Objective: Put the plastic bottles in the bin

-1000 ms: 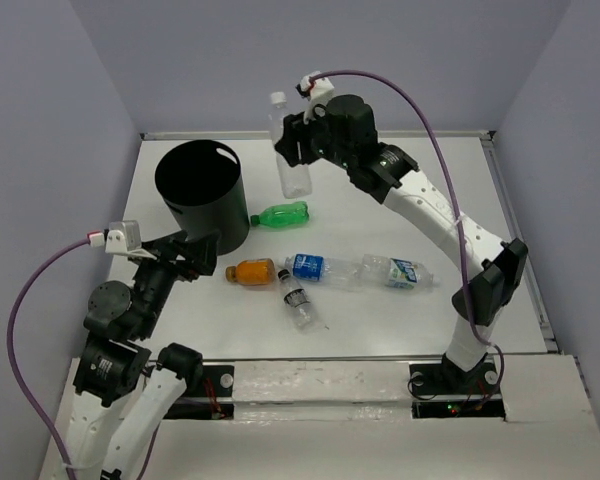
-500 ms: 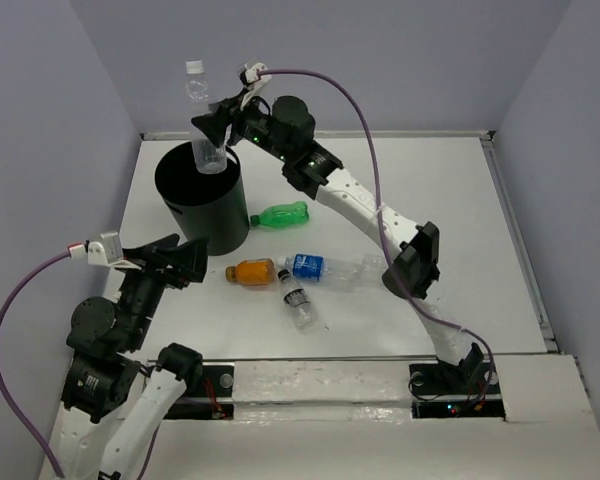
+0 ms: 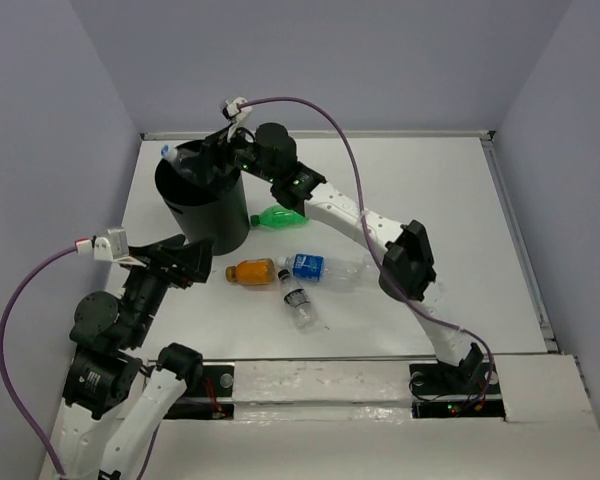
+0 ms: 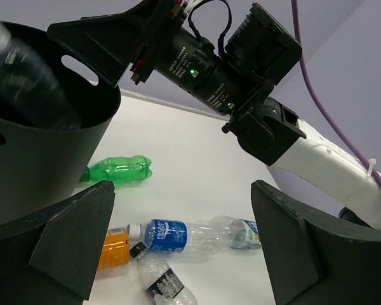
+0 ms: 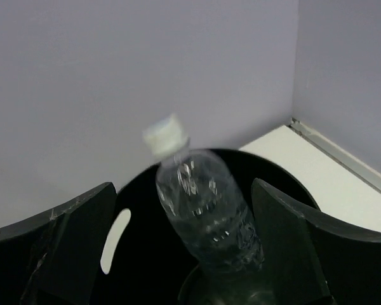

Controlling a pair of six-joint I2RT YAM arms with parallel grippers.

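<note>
right arm (image 3: 345, 212) outstretched over bin (image 3: 205, 215)

White table (image 3: 460, 180) (matte) between plain lavender walls (image 3: 380, 60).

No words can be read; the blue label (image 4: 166, 234) on one bottle (image 4: 211, 231) is only a blur; the white print on the right arm's motor (image 4: 189, 62) is too small to make out.

clear bottle (image 5: 200, 210): blurred | base: lost in dark bin (image 5: 140, 190) | bin: cropped below
</note>
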